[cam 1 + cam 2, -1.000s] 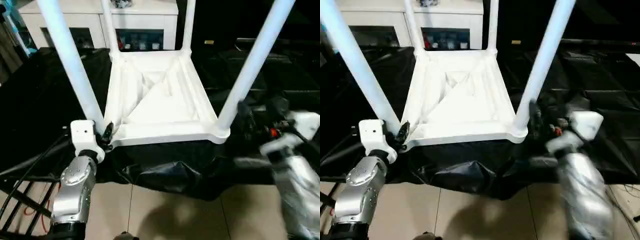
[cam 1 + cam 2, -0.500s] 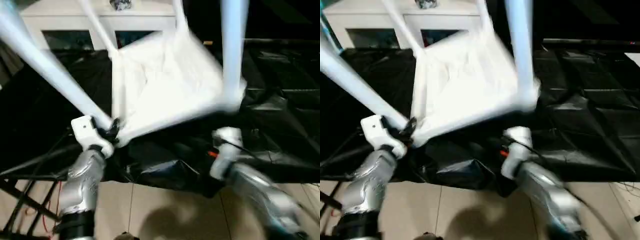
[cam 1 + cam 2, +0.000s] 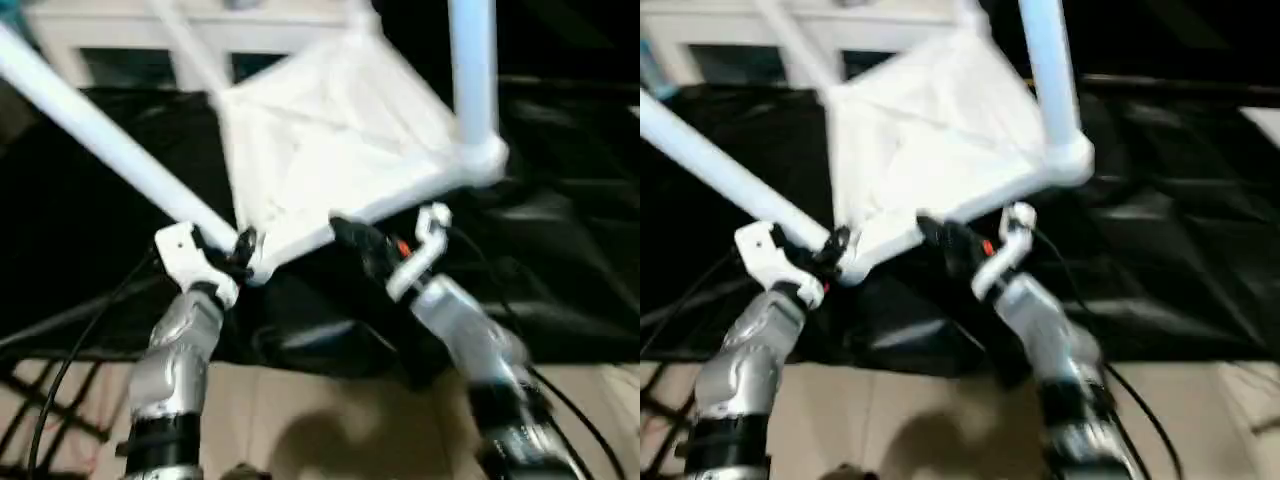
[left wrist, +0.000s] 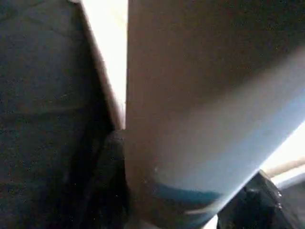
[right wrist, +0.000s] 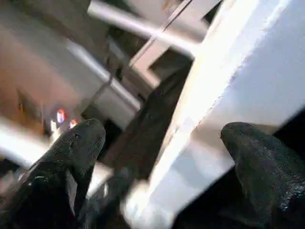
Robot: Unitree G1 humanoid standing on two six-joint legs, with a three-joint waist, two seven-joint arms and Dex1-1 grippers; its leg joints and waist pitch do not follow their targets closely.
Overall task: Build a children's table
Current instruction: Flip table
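1. Big change from a second ago: the children's table (image 3: 330, 150) isn't lying flat on its top anymore. It's tipped up, with the near right corner lifted toward the upper right of the head view and the near left corner staying low as the pivot.

2. The right gripper (image 3: 350, 236) has swung in from the right edge to the middle of the frame and now sits under the near rim of the top. Its fingers (image 5: 71, 148) are spread wide, one on each side of the white edge, not clamped on it yet as far as I can tell.

3. The left gripper (image 3: 235, 255) has shifted a little sideways and turned. It's pinching the near left leg (image 3: 100, 135) right at the corner socket, at the lower left of the top. The left wrist view has that leg tight between the jaws.

4. My read: all four legs look seated, so this is the flip-it-upright stage, and the right arm needs a real grip on the rim before it rolls any further.

5. Materials: the top is smooth white moulded plastic with diagonal ribs underneath and rounded corner sockets. The legs are long, slick, tapered tubes, so a pinch could slide. It all sits over a work table (image 3: 560, 250) with wrinkly black cloth, and there's a white cabinet (image 3: 130, 30) along the upper left.
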